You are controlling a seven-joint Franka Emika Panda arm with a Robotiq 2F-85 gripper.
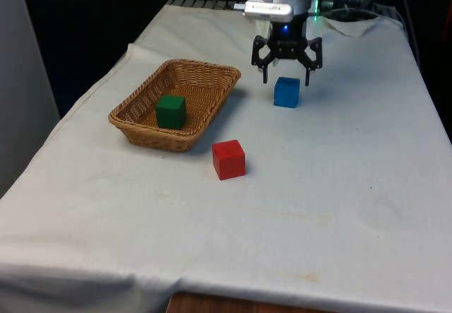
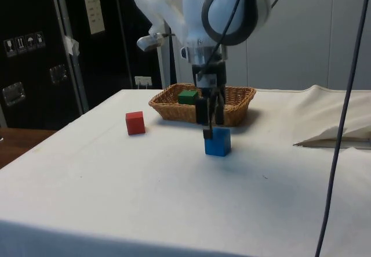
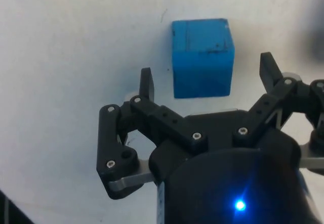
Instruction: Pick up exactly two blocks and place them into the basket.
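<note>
One green block point(image 1: 171, 111) sits half-hidden behind the basket point(image 1: 145, 133) wall.

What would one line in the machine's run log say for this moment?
end effector: open, above blue block | green block: in basket | red block: on cloth
</note>
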